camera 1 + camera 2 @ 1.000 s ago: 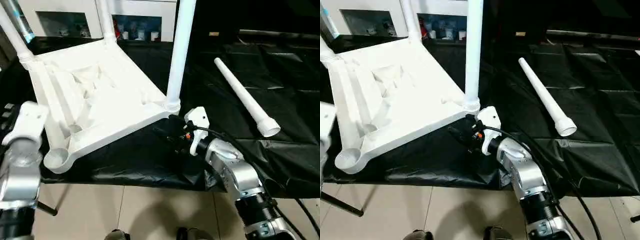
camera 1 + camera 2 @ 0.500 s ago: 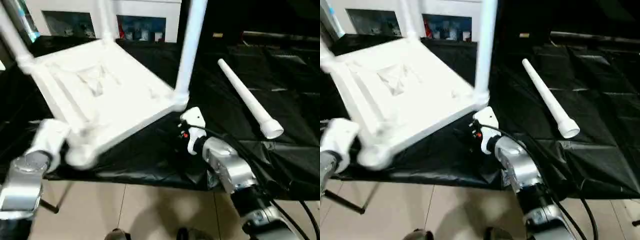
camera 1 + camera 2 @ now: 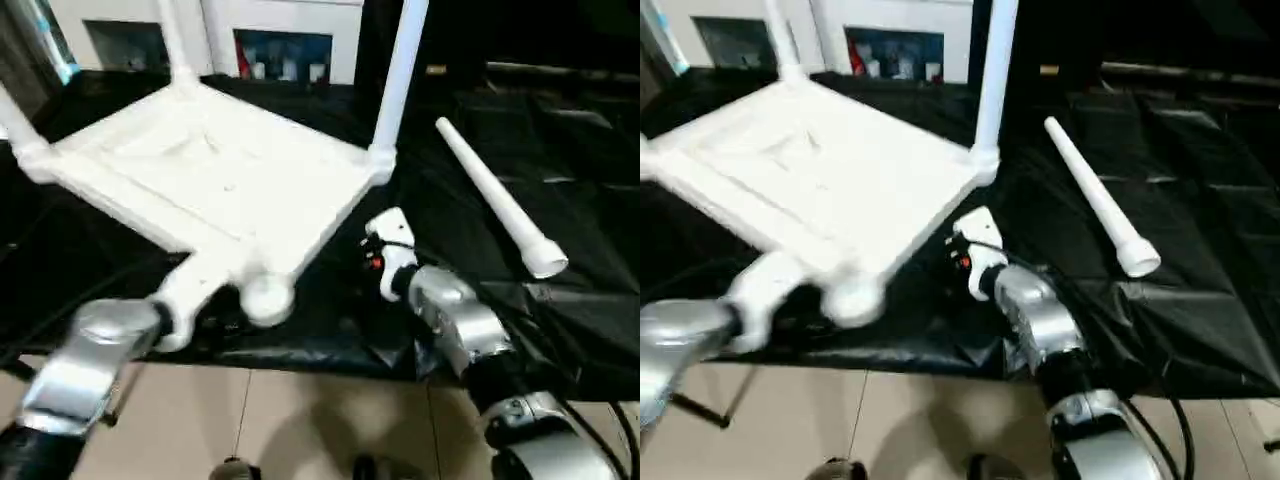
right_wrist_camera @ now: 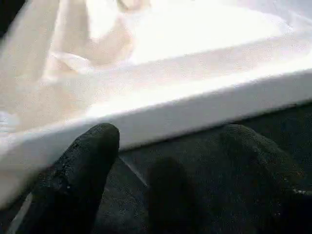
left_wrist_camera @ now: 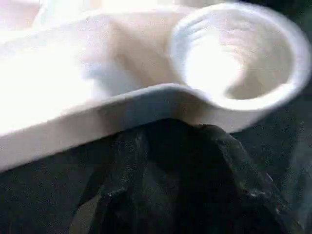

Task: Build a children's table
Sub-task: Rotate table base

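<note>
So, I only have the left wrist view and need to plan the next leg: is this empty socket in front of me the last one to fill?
Observer: Yes. Three legs stand upright in the other corners of the table top; the empty socket is the near corner.
Operator: Where is the fourth leg?
Observer: The loose leg lies flat on the black cloth, on the robot's right, apart from the table top, its wide end nearer the robot.
Operator: Is the right gripper free to fetch it?
Observer: It seems so. The right gripper sits just below the table top's near edge with its jaws apart and nothing between them.
</note>
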You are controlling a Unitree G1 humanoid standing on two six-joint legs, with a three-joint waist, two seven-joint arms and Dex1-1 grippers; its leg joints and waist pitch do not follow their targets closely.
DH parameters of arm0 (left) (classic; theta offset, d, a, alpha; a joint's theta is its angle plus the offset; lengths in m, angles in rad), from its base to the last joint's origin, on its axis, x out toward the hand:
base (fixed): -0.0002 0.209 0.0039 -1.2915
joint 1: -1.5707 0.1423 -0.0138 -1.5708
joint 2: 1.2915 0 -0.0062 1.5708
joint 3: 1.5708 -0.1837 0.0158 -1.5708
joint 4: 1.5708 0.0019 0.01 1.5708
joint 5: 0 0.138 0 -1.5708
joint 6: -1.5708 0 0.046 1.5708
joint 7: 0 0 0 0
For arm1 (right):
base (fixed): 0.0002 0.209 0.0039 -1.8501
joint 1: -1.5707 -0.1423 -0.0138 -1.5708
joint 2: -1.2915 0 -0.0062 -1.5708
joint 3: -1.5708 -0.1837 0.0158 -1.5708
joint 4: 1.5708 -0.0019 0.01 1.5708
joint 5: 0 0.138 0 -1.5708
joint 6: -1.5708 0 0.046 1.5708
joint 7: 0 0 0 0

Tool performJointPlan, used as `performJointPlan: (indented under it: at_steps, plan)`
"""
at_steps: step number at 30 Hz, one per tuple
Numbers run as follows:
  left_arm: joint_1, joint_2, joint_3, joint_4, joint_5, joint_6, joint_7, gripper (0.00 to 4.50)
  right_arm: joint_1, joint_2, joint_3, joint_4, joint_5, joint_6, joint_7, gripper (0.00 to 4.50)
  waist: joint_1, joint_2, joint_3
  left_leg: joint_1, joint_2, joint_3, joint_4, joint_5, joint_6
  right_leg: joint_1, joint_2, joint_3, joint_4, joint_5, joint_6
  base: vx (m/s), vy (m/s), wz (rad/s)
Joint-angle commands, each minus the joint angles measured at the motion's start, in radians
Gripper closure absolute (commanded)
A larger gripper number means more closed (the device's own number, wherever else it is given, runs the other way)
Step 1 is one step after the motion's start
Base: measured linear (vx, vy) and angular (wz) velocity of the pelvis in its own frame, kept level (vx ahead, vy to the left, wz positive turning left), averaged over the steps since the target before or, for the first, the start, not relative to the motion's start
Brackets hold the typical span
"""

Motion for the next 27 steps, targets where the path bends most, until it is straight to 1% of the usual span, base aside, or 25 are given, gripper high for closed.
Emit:
performJointPlan:
  at_steps: [1,2,4,6,7,8,9,10,11,12,13,14,15,16,17,18,19,20,21,22,23,24,25,26,27]
  plan:
    - [-0.039,-0.010,-0.030,0.036,-0.009,-0.050,-0.034,2.47,0.018,-0.031,0.011,-0.062,0.012,0.017,0.052,0.73,0.000,0.012,-0.071,0.024,0.010,0.007,-0.074,-0.227,0.032,0.060,-0.040,0.046,-0.074,-0.244,-0.179,0.000,0.000,0.00]
    - [-0.069,-0.027,-0.047,0.076,-0.004,-0.073,-0.046,2.47,0.035,-0.056,0.014,-0.099,0.019,0.022,0.082,0.73,0.000,0.013,-0.073,0.017,0.009,0.006,-0.073,-0.214,0.033,0.070,-0.041,0.045,-0.072,-0.237,-0.173,0.000,0.000,0.00]
    - [-0.118,-0.054,-0.076,0.163,0.009,-0.128,-0.064,2.47,0.060,-0.093,0.014,-0.150,0.027,0.031,0.121,0.73,0.000,0.014,-0.069,0.018,0.007,0.006,-0.074,-0.228,0.035,0.067,-0.040,0.044,-0.082,-0.270,-0.163,0.000,0.000,0.00]
    - [-0.167,-0.081,-0.097,0.260,0.033,-0.191,-0.067,2.47,0.085,-0.125,0.008,-0.199,0.032,0.044,0.146,0.73,-0.002,0.009,-0.072,0.014,0.004,0.004,-0.073,-0.227,0.034,0.075,-0.041,0.043,-0.082,-0.282,-0.158,0.000,0.000,0.00]
    - [-0.217,-0.111,-0.109,0.357,0.059,-0.238,-0.042,2.47,0.111,-0.156,-0.005,-0.252,0.039,0.062,0.157,0.73,0.000,0.008,-0.073,0.019,0.005,0.005,-0.072,-0.223,0.037,0.072,-0.041,0.045,-0.084,-0.281,-0.150,0.000,0.000,0.00]
    - [-0.228,-0.118,-0.111,0.378,0.065,-0.248,-0.035,2.47,0.116,-0.162,-0.008,-0.263,0.041,0.066,0.158,0.73,0.002,0.007,-0.075,0.021,0.003,0.007,-0.068,-0.221,0.041,0.071,-0.039,0.044,-0.086,-0.282,-0.145,0.000,0.000,0.00]
    - [-0.257,-0.133,-0.114,0.433,0.075,-0.283,-0.019,2.47,0.129,-0.174,-0.017,-0.291,0.048,0.081,0.156,0.73,0.003,0.006,-0.077,0.017,0.007,0.003,-0.070,-0.210,0.041,0.076,-0.046,0.044,-0.079,-0.270,-0.154,0.000,0.000,0.00]
    - [-0.281,-0.145,-0.113,0.479,0.086,-0.306,0.008,2.47,0.138,-0.183,-0.025,-0.312,0.052,0.088,0.154,0.73,-0.002,0.025,-0.080,0.014,0.007,0.000,-0.072,-0.212,0.033,0.080,-0.044,0.040,-0.082,-0.261,-0.157,0.000,0.000,0.00]
    - [-0.281,-0.146,-0.113,0.481,0.086,-0.306,0.008,2.47,0.138,-0.183,-0.025,-0.312,0.052,0.089,0.154,0.73,-0.005,0.017,-0.078,0.013,0.004,0.001,-0.070,-0.220,0.036,0.079,-0.041,0.039,-0.085,-0.265,-0.153,0.000,0.000,0.00]
    - [-0.309,-0.160,-0.111,0.536,0.104,-0.343,0.051,2.47,0.151,-0.192,-0.036,-0.337,0.058,0.100,0.147,0.73,-0.005,0.013,-0.080,0.014,0.002,0.001,-0.068,-0.226,0.038,0.081,-0.043,0.039,-0.083,-0.278,-0.156,0.000,0.000,0.00]
    - [-0.325,-0.168,-0.108,0.567,0.114,-0.362,0.080,2.47,0.159,-0.196,-0.045,-0.353,0.062,0.108,0.141,0.73,-0.004,0.028,-0.080,0.017,0.003,0.002,-0.067,-0.233,0.040,0.078,-0.041,0.038,-0.092,-0.296,-0.150,0.000,0.000,0.00]
    - [-0.341,-0.174,-0.107,0.599,0.122,-0.383,0.103,2.47,0.167,-0.200,-0.051,-0.370,0.065,0.117,0.137,0.73,-0.004,0.023,-0.083,0.019,0.002,0.001,-0.064,-0.233,0.041,0.078,-0.041,0.037,-0.090,-0.292,-0.151,0.000,0.000,0.00]
    - [-0.364,-0.188,-0.087,0.642,0.119,-0.424,0.149,2.47,0.193,-0.206,-0.071,-0.419,0.078,0.146,0.116,0.73,-0.004,0.024,-0.083,0.011,0.000,0.000,-0.064,-0.220,0.044,0.085,-0.041,0.036,-0.088,-0.288,-0.150,0.000,0.000,0.00]
    - [-0.369,-0.195,-0.073,0.653,0.111,-0.438,0.157,2.47,0.206,-0.206,-0.081,-0.442,0.086,0.163,0.103,0.73,0.000,0.033,-0.089,0.017,0.003,-0.001,-0.063,-0.216,0.043,0.084,-0.043,0.035,-0.088,-0.282,-0.152,0.000,0.000,0.00]
    - [-0.363,-0.207,-0.044,0.642,0.092,-0.450,0.174,2.47,0.227,-0.200,-0.100,-0.475,0.095,0.188,0.073,0.73,-0.002,0.027,-0.086,0.013,0.002,-0.001,-0.063,-0.212,0.046,0.084,-0.042,0.035,-0.089,-0.278,-0.153,0.000,0.000,0.00]
    - [-0.356,-0.213,-0.025,0.630,0.077,-0.455,0.183,2.47,0.239,-0.196,-0.112,-0.494,0.100,0.204,0.053,0.73,0.000,0.033,-0.088,0.013,0.004,-0.002,-0.064,-0.209,0.045,0.086,-0.043,0.033,-0.088,-0.277,-0.162,0.000,0.000,0.00]
    - [-0.356,-0.213,-0.025,0.630,0.077,-0.455,0.183,2.47,0.239,-0.196,-0.112,-0.494,0.100,0.204,0.053,0.73,-0.001,0.030,-0.089,0.013,0.003,-0.002,-0.062,-0.211,0.046,0.085,-0.042,0.033,-0.086,-0.278,-0.169,0.000,0.000,0.00]
    - [-0.303,-0.247,0.050,0.535,0.010,-0.436,0.221,2.47,0.281,-0.176,-0.148,-0.547,0.105,0.234,-0.012,0.73,0.000,0.039,-0.092,0.014,0.003,-0.003,-0.062,-0.211,0.044,0.085,-0.043,0.032,-0.084,-0.282,-0.173,0.000,0.000,0.00]
    - [-0.250,-0.278,0.095,0.441,-0.030,-0.407,0.258,2.47,0.306,-0.154,-0.178,-0.575,0.098,0.259,-0.073,0.73,-0.001,0.037,-0.091,0.007,0.013,-0.004,-0.064,-0.181,0.040,0.092,-0.049,0.035,-0.076,-0.225,-0.202,0.000,0.000,0.00]
    - [-0.194,-0.307,0.128,0.351,-0.064,-0.392,0.288,2.47,0.331,-0.135,-0.203,-0.602,0.086,0.274,-0.129,0.73,-0.003,0.035,-0.087,0.009,0.010,0.000,-0.065,-0.217,0.049,0.081,-0.043,0.030,-0.086,-0.280,-0.199,0.000,0.000,0.00]
    - [-0.180,-0.314,0.133,0.330,-0.069,-0.388,0.297,2.47,0.336,-0.130,-0.209,-0.607,0.084,0.275,-0.141,0.73,-0.002,0.037,-0.093,0.011,0.011,-0.001,-0.062,-0.216,0.047,0.086,-0.046,0.031,-0.082,-0.281,-0.200,0.000,0.000,0.00]
    - [-0.084,-0.364,0.170,0.193,-0.097,-0.357,0.373,2.47,0.377,-0.088,-0.254,-0.648,0.063,0.265,-0.233,0.73,-0.004,0.030,-0.098,0.008,0.018,-0.001,-0.062,-0.192,0.048,0.087,-0.048,0.035,-0.077,-0.251,-0.203,0.000,0.000,0.00]
    - [-0.064,-0.375,0.176,0.170,-0.100,-0.352,0.394,2.47,0.386,-0.077,-0.264,-0.658,0.057,0.255,-0.254,0.73,-0.004,0.033,-0.091,0.006,0.013,0.002,-0.065,-0.196,0.060,0.080,-0.041,0.030,-0.084,-0.271,-0.193,0.000,0.000,0.00]
    - [-0.036,-0.396,0.191,0.136,-0.102,-0.339,0.439,2.47,0.395,-0.058,-0.278,-0.675,0.039,0.242,-0.301,0.73,-0.005,0.036,-0.093,0.010,0.013,0.002,-0.064,-0.206,0.061,0.078,-0.039,0.030,-0.086,-0.287,-0.184,0.000,0.000,0.00]
    - [-0.003,-0.424,0.214,0.093,-0.103,-0.321,0.498,2.47,0.403,-0.027,-0.296,-0.699,0.018,0.227,-0.369,0.73,-0.007,0.025,-0.094,0.008,0.010,0.004,-0.063,-0.207,0.059,0.077,-0.039,0.031,-0.088,-0.322,-0.159,0.000,0.000,0.00]
